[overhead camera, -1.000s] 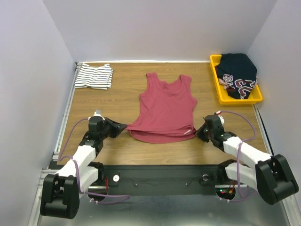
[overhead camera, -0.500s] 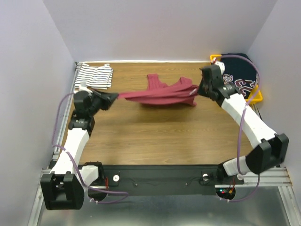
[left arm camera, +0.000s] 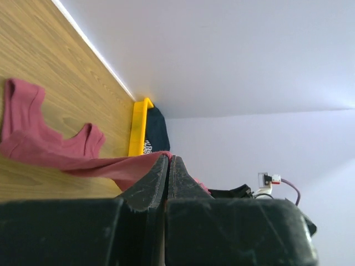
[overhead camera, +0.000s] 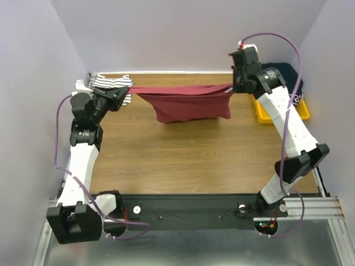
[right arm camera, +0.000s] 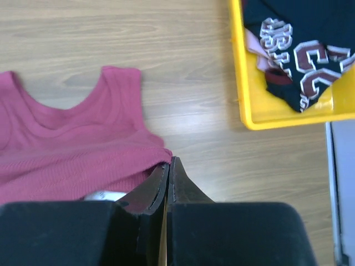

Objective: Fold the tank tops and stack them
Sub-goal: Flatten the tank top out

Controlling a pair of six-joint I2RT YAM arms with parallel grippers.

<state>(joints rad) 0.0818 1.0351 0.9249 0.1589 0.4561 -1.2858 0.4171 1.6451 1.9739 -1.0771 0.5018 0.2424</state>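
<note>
Wooden tabletop (overhead camera: pixel 183 155) is carrying my work: I am holding the maroon tank top (overhead camera: pixel 191 105) stretched near its far edge, left claw (overhead camera: pixel 127 90) and right claw (overhead camera: pixel 232 88) each clamping one end; the striped tank top (overhead camera: pixel 105 83) is lying at the far-left corner.

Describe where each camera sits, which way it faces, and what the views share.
Top external: above and behind the robot, facing down at the table; both arms show.
Left wrist: looks low across the table; left pincer shut on the maroon tank top.
Right wrist: looks down; right pincer shut on it.
All share that top and the yellow bin.
</note>
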